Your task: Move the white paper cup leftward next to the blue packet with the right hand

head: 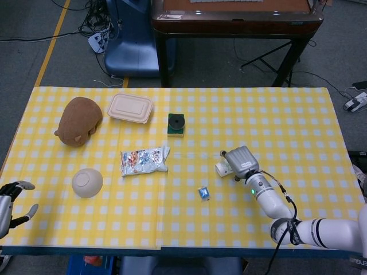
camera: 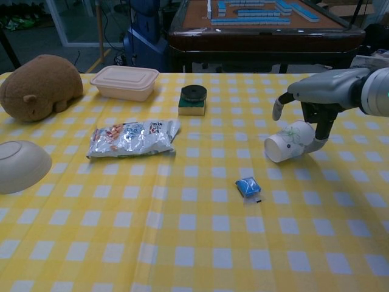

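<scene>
The white paper cup (camera: 285, 143) lies on its side, mouth toward the right, right of the table's middle. My right hand (camera: 316, 97) arches over it, with its thumb (camera: 323, 129) down against the cup's mouth end and the fingers hanging apart above the base. In the head view the right hand (head: 241, 161) covers most of the cup (head: 222, 167). The small blue packet (camera: 248, 187) lies left of and nearer than the cup, a short gap away, also seen as the blue packet (head: 203, 193). My left hand (head: 8, 199) hovers open at the table's near left corner.
A silvery snack bag (head: 144, 160) lies left of centre, a beige bowl (head: 87, 183) further left. A brown plush toy (head: 79, 120), a lidded food box (head: 130, 107) and a green sponge with a black disc (head: 176, 124) stand toward the back.
</scene>
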Available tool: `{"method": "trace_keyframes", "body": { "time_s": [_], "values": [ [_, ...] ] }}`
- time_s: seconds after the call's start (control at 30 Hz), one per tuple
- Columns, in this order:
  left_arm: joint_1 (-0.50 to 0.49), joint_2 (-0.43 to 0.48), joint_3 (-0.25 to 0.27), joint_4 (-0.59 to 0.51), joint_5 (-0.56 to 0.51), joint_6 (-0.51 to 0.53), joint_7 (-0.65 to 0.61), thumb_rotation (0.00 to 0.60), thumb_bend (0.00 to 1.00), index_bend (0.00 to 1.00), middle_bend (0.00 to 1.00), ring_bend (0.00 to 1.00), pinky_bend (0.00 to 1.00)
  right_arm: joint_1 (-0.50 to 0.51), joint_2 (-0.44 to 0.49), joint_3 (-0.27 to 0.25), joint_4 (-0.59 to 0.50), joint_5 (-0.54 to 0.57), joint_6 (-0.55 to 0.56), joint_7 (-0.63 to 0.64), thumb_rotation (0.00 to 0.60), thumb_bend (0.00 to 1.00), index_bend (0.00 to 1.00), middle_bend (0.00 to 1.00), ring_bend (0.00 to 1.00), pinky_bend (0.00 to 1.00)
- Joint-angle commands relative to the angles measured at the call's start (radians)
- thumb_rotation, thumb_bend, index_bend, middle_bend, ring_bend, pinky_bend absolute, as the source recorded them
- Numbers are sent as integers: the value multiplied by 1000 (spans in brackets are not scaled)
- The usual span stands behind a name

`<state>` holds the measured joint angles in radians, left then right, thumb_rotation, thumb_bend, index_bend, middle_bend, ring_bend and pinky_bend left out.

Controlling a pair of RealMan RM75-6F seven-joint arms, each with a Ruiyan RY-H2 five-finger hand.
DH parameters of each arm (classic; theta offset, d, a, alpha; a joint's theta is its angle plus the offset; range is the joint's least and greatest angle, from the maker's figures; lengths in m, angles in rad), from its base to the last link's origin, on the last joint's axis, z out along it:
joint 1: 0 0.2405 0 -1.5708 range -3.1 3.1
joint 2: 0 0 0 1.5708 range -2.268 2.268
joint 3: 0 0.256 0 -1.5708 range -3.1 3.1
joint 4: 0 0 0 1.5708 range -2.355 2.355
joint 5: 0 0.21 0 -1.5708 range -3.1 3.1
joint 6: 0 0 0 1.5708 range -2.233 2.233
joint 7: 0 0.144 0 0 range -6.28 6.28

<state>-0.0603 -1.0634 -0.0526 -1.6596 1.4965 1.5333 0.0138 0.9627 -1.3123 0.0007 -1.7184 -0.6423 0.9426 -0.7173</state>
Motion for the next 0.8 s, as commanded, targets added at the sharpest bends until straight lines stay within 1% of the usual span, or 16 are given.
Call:
{"method": "trace_keyframes", "body": {
  "time_s": [0.03, 0.4, 0.8],
  "values": [
    [1, 1, 0, 0, 1, 2, -2, 600, 268, 458, 360, 332, 496, 16, -24, -1, 13, 22, 16, -35, 600, 0, 252, 1000, 1000, 1000],
    [5, 6, 0, -2, 4, 8, -10, 600, 268, 458, 360, 332, 496, 47, -80, -1, 68, 91, 8, -92, 600, 0, 304, 1000, 1000, 1000],
    [9, 13, -4, -1, 0, 13, -27, 600, 268, 458, 360, 332, 496, 67, -140, 2, 142, 116, -13, -110, 600, 0, 328, 1000, 1000, 1000]
  ]
}}
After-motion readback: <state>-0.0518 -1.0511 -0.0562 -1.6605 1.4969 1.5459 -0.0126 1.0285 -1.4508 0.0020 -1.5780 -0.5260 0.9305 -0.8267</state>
